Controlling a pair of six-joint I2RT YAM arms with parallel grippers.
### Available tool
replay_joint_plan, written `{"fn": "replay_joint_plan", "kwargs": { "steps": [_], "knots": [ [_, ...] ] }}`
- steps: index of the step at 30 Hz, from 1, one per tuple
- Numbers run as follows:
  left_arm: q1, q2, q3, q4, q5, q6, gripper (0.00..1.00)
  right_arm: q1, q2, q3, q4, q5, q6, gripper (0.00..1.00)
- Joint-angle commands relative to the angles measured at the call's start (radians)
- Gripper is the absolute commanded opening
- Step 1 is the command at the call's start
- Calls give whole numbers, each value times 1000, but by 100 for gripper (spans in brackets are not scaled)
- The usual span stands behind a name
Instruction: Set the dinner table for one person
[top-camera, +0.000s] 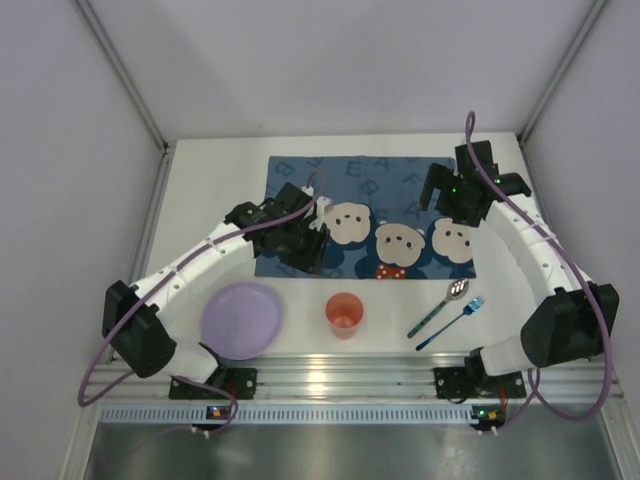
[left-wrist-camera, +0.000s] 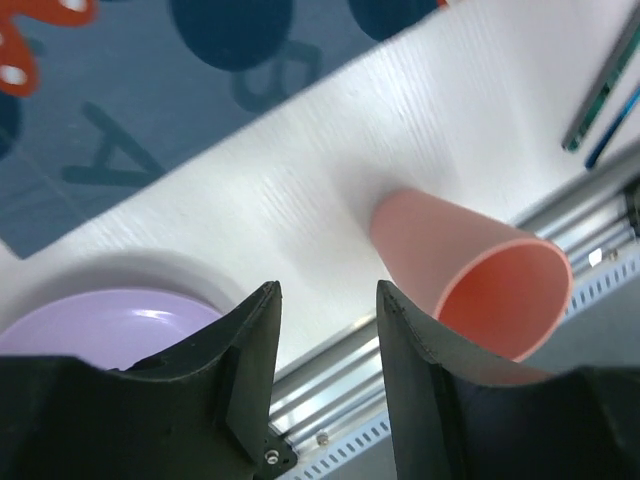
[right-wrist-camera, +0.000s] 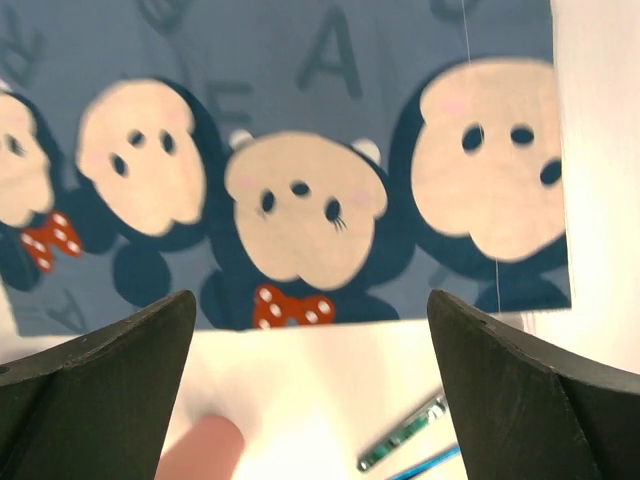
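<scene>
Bright even light, soft wrist-view blur

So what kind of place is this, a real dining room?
Probably a robot test booth, not a home. Plain grey walls box in a white table, two robot arms are bolted at its near edge, and there is a practice setting: cartoon placemat, purple plate, pink cup.

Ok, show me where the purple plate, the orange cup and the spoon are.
purple plate (top-camera: 241, 319), top view, on its bare centre.
orange cup (top-camera: 344, 314), top view, inside its open mouth.
spoon (top-camera: 433, 314), top view, on the middle of its handle.
</scene>
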Motion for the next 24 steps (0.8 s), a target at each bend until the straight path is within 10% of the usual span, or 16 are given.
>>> {"fn": "replay_joint_plan", "kwargs": {
  "steps": [1, 24],
  "knots": [
    [-56, -84, -36, 4, 121, 14, 49, -1, -84, -26, -12, -17, -22, 100],
    [-269, 13, -153, 112, -122, -174, 41, -3, -500, -267, -203, -95, -73, 100]
  ]
}}
